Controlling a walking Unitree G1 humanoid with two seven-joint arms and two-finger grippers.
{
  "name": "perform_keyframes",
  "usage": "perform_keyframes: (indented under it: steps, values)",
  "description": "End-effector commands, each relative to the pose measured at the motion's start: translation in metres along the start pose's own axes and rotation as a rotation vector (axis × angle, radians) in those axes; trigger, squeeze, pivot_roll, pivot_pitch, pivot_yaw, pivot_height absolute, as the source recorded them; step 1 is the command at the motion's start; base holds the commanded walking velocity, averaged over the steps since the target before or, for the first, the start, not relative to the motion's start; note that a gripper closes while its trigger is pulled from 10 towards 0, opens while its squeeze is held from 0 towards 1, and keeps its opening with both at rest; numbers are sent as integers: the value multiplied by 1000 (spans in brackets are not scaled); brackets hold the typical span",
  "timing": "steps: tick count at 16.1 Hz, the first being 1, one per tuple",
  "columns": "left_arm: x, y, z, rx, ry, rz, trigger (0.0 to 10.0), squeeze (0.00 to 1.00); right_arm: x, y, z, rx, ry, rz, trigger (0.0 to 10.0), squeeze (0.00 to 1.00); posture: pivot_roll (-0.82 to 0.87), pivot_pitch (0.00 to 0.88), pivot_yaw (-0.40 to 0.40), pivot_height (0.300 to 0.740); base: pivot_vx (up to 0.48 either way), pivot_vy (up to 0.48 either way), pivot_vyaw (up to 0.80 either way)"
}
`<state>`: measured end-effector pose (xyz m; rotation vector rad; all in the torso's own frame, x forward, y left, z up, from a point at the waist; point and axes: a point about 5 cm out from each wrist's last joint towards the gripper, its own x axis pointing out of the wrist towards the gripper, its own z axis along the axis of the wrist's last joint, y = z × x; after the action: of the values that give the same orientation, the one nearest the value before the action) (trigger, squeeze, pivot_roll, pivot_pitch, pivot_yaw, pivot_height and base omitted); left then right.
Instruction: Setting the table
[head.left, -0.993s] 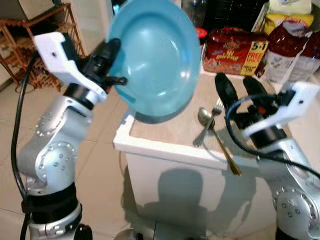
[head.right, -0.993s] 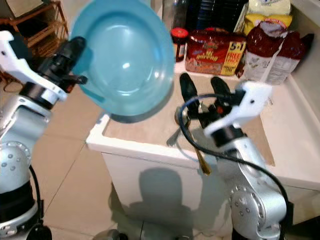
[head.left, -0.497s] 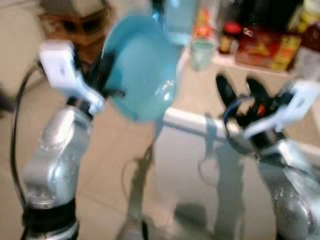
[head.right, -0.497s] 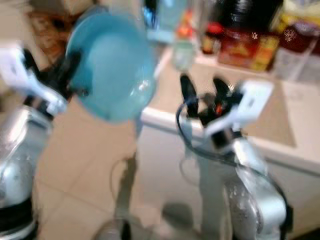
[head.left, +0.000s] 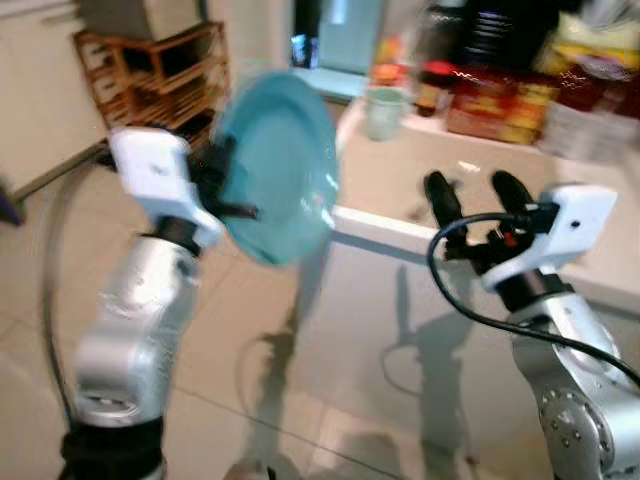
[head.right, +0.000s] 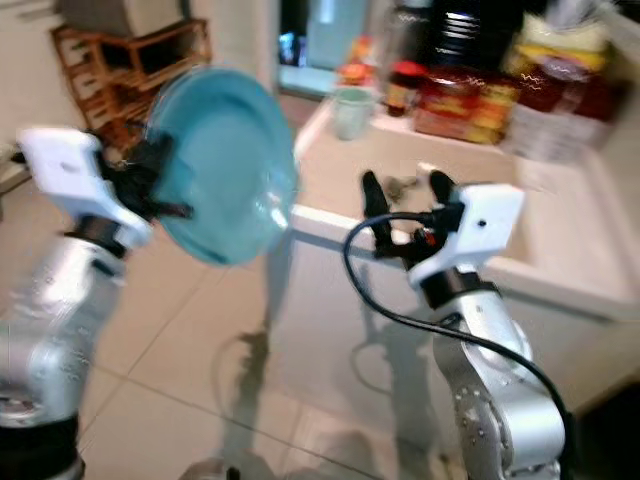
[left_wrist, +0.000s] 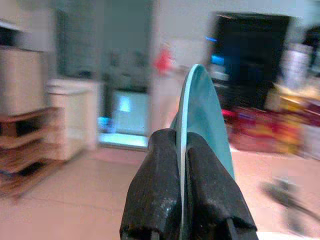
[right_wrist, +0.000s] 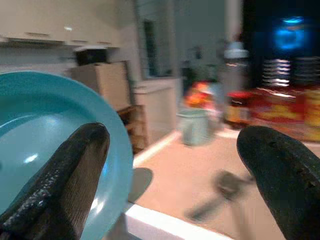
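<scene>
A light blue plate (head.left: 278, 170) hangs upright in the air, left of the white counter (head.left: 400, 180). My left gripper (head.left: 222, 185) is shut on its rim; in the left wrist view the two black fingers (left_wrist: 160, 185) pinch the plate's edge (left_wrist: 200, 110). My right gripper (head.left: 475, 195) stands open in front of the counter's edge, nothing between its fingers, which the right wrist view shows wide apart (right_wrist: 75, 170). A spoon and fork (head.right: 400, 185) lie blurred on the counter beyond it.
At the counter's back stand a pale green cup (head.left: 383, 110), a red-lidded jar (head.left: 436, 85), red snack packs (head.left: 500, 100) and bags (head.left: 590, 110). A wooden shelf rack (head.left: 150, 80) stands at the far left on the tiled floor (head.left: 250, 380).
The whole picture has shifted: the camera has backed off and turned, so the counter sits farther away. The plate stays in my left gripper, now lower and off the counter. The right gripper stays open.
</scene>
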<state>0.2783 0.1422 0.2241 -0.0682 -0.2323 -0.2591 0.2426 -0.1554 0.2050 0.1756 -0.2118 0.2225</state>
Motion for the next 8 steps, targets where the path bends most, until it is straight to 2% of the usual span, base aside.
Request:
perform_keyframes:
  steps: [1, 3, 5, 8]
  values:
    - [-1, -2, 7, 15, -45, -20, 10000, 0, 0, 1, -2, -11, -3, 5, 10000, 0, 38, 19, -18, 740, 0, -469, 0]
    - [-6, -5, -3, 31, -16, -44, 10000, 0, -6, -2, -11, -38, 23, -1, 10000, 0, 31, 29, -27, 740, 0, -471, 0]
    - [-5, -10, -1, 34, -27, -59, 10000, 0, -8, -4, -14, -62, 33, 4, 10000, 0, 33, 30, -26, 740, 0, -474, 0]
    - [-2, -16, 2, 30, -45, -81, 10000, 0, -7, -7, -15, -38, 23, -26, 10000, 0, 31, 36, -19, 740, 0, -457, 0]
